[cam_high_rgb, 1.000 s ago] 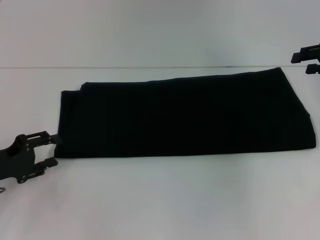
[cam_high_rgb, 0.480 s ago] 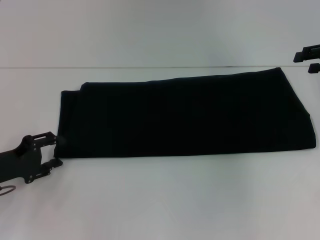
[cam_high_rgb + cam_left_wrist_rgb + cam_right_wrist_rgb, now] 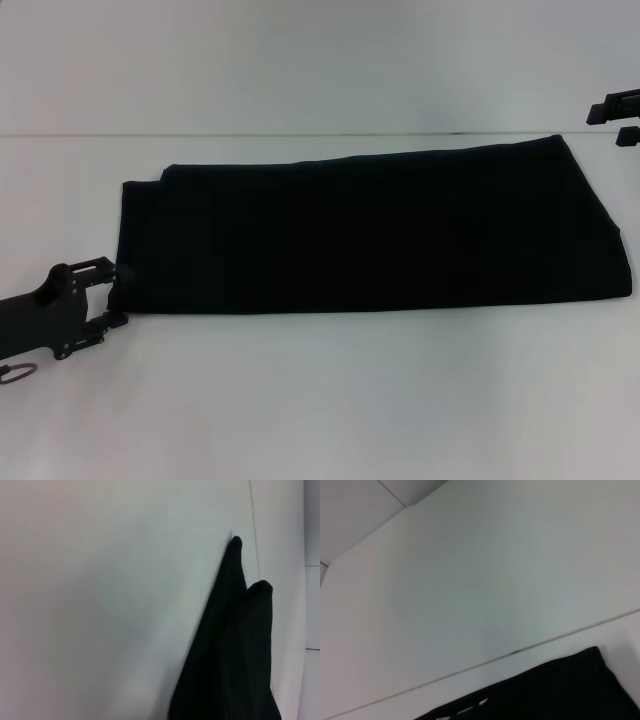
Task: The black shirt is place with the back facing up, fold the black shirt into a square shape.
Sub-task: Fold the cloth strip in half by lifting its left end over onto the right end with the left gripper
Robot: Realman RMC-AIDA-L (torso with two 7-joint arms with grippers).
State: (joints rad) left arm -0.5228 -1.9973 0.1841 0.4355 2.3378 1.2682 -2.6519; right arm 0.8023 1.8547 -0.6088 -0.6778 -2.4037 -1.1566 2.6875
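Note:
The black shirt (image 3: 370, 230) lies flat on the white table (image 3: 320, 400), folded into a long band running left to right. My left gripper (image 3: 114, 294) is at the band's near left corner, open, with one finger on each side of the shirt's near edge. My right gripper (image 3: 606, 124) hovers open at the far right, beyond the shirt's far right corner and apart from it. The left wrist view shows the black shirt (image 3: 235, 655) as a dark wedge on the table. In the right wrist view a corner of the black shirt (image 3: 550, 692) shows, with small pale marks at its edge.
A thin seam line (image 3: 300, 134) crosses the white surface behind the shirt. Bare white table runs along the front of the shirt and to its left. A small loop of cable hangs from the left arm.
My left gripper has edged right and slightly farther, up to the shirt's near left corner. The right gripper drifted a little to the right. The shirt has not moved.

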